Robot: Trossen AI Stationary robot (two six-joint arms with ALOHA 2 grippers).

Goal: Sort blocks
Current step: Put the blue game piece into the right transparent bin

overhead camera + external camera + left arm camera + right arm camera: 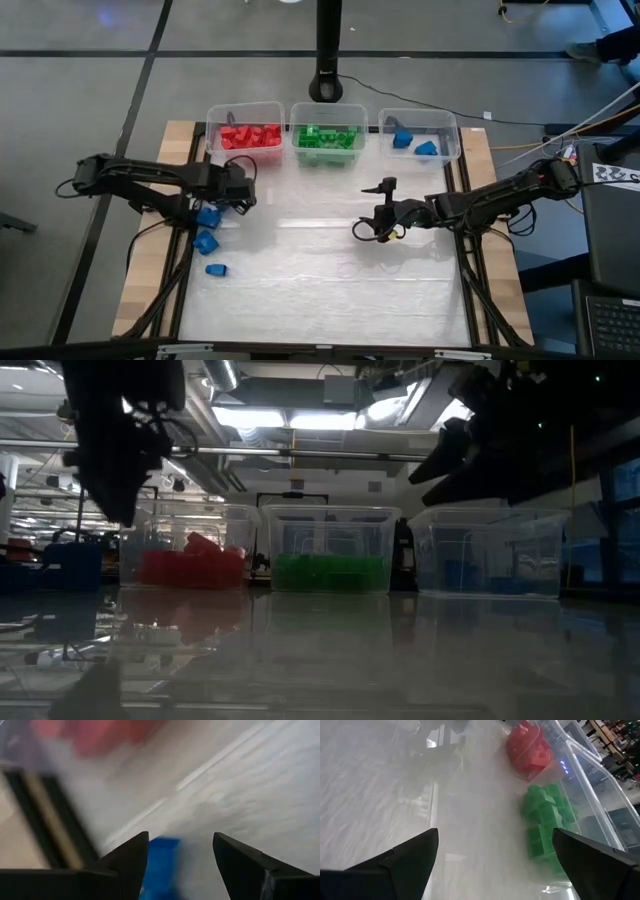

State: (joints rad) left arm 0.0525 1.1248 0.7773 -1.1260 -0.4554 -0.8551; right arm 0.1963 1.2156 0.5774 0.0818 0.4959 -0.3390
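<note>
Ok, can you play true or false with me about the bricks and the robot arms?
1. The red bricks lie in the bin between the other two. False: they fill the bin on the left arm's side; the green bricks have the middle one.
2. Three blue bricks lie loose on the table near the left gripper. True.
3. The right gripper is carrying a green brick. False: its jaws are open and empty, over the bare middle of the table.
4. The bin with blue bricks is nearly as full as the others. False: only two bricks show in it.
5. In the left wrist view a blue brick shows between that gripper's jaws. True.
</note>
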